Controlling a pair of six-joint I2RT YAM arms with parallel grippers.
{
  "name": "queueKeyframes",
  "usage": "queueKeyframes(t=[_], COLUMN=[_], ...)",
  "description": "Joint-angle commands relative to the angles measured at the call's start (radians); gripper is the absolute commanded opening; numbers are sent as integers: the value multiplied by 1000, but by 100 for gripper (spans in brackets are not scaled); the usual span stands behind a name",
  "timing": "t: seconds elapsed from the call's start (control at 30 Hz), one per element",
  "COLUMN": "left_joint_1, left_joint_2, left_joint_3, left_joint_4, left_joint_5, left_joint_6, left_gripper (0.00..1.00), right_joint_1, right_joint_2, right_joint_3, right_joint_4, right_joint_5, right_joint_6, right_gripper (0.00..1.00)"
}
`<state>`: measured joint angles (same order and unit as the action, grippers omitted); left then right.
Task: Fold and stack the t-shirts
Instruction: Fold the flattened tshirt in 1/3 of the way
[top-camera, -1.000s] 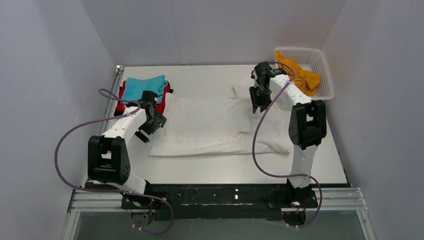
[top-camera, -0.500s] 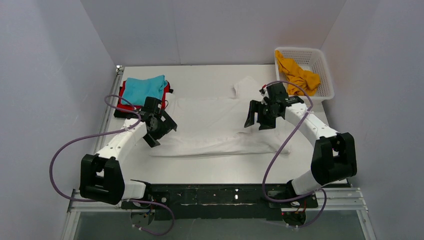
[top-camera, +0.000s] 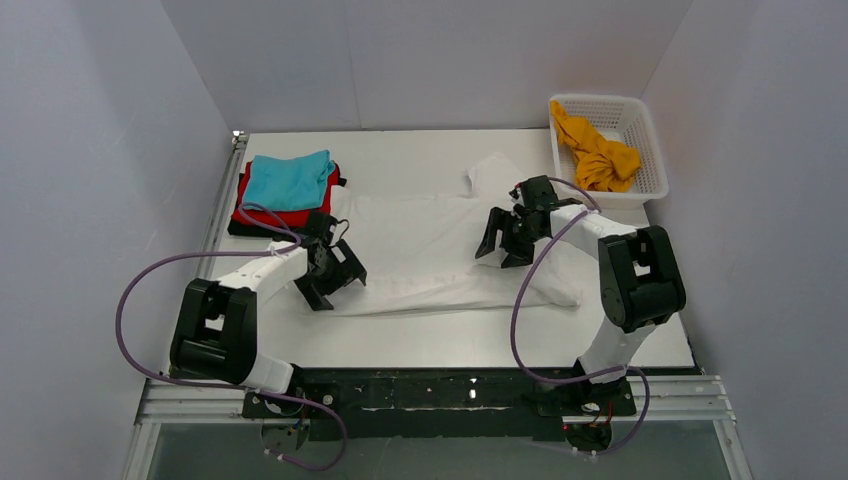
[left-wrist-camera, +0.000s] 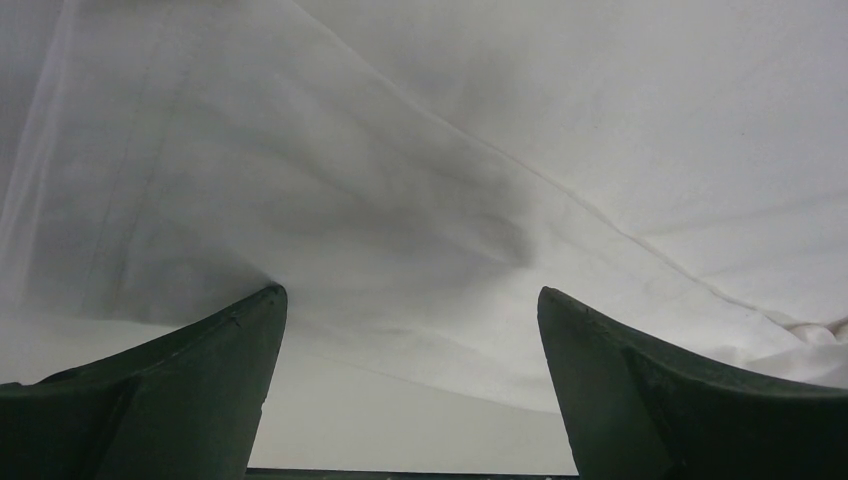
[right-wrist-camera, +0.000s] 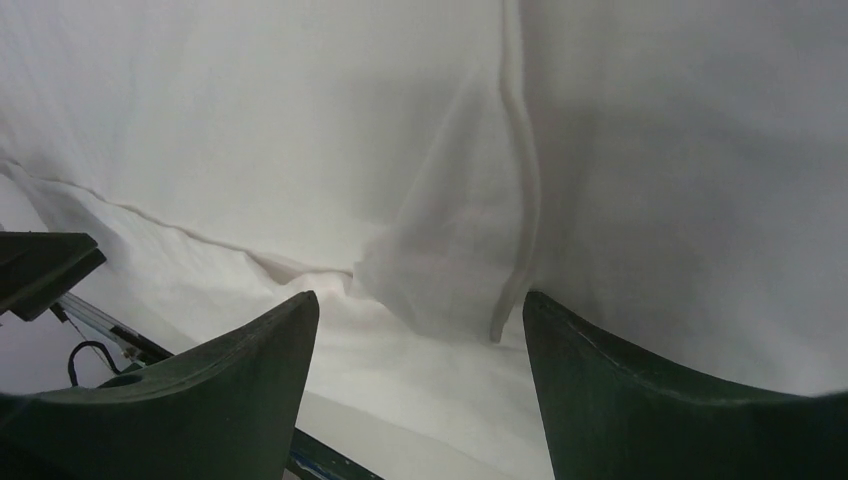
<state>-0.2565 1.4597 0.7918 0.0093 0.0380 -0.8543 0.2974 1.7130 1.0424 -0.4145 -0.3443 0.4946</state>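
Note:
A large white t-shirt (top-camera: 425, 250) lies spread flat in the middle of the table. My left gripper (top-camera: 335, 283) is open, low at the shirt's near-left edge. In the left wrist view its fingers (left-wrist-camera: 200, 380) straddle the white hem (left-wrist-camera: 450, 150), with nothing between them. My right gripper (top-camera: 497, 245) is open too, low over the shirt's right side. Its wrist view shows a folded sleeve flap (right-wrist-camera: 450, 270) between the spread fingers (right-wrist-camera: 620, 390). A teal tee (top-camera: 288, 180) sits folded on a red one (top-camera: 262, 214) and a black one (top-camera: 240, 229). An orange-yellow tee (top-camera: 598, 155) lies crumpled in the basket.
The white lattice basket (top-camera: 650, 165) stands at the back right corner. The folded stack takes up the back left. Grey walls close in the table on three sides. Purple cables loop off both arms.
Both grippers have opened wide and come down onto the white shirt. The left one moved toward the near-left hem; the right one dropped from the raised sleeve to the shirt's right side.

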Motion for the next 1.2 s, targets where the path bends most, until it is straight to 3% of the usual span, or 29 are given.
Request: queueKeyframes(t=[0.0, 0.33, 0.47, 0.57, 0.7, 0.9, 1.17], left_joint_1=[2, 1, 1, 1, 2, -13, -44], left_joint_2=[10, -52, -99, -138, -149, -51, 202], left_joint_3=[-59, -36, 44, 69, 82, 94, 182], left_joint_4=[-89, -155, -254, -269, -245, -100, 37], left_joint_5=[-39, -116, -164, -166, -116, 42, 143], left_joint_6=[26, 36, 49, 54, 49, 55, 34], left_gripper=[98, 98, 98, 98, 98, 98, 98], right_joint_1=[4, 32, 32, 32, 32, 32, -5], right_joint_2=[41, 177, 221, 174, 48, -118, -65], right_joint_3=[80, 338, 453, 458, 359, 82, -73], right_joint_4=[69, 43, -56, -137, -176, -105, 56], right_joint_5=[-36, -73, -15, 122, 256, 194, 72], right_joint_6=[23, 184, 204, 194, 170, 146, 190], right_gripper=[83, 83, 83, 84, 84, 84, 83])
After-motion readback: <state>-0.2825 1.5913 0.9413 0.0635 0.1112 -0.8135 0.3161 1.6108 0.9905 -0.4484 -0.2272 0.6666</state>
